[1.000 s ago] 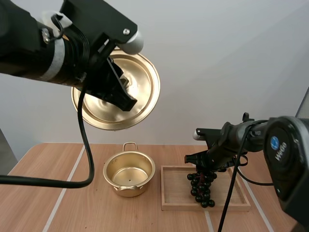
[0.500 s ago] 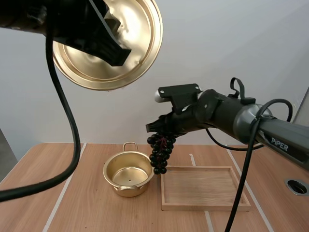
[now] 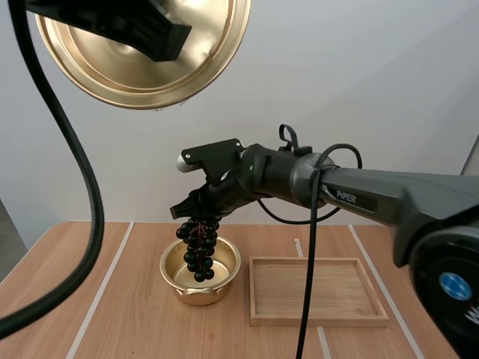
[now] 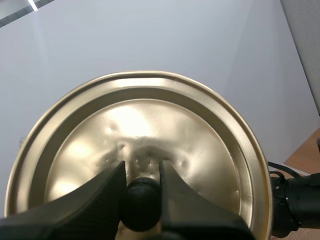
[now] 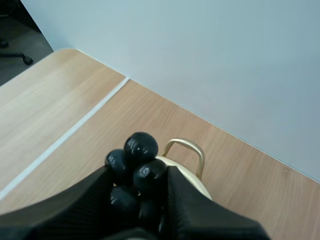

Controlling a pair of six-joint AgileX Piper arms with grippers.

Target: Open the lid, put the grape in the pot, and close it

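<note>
The gold pot (image 3: 200, 273) stands uncovered on the wooden table, left of the tray. My right gripper (image 3: 196, 211) is shut on the top of the dark grape bunch (image 3: 199, 248), which hangs straight down with its lowest grapes inside the pot's mouth. In the right wrist view the grapes (image 5: 134, 167) sit pinched between the fingers, with the pot's handle (image 5: 186, 150) just beyond. High at the upper left, my left gripper (image 3: 161, 34) holds the gold lid (image 3: 142, 56) tilted. In the left wrist view its fingers clamp the lid's black knob (image 4: 140, 203).
A shallow wooden tray (image 3: 318, 290) lies right of the pot with nothing in it. The table has pale stripes running toward the front.
My right arm has carried the grapes left from the tray to directly over the pot, lowering them into its mouth. The left arm has lifted the lid higher.
</note>
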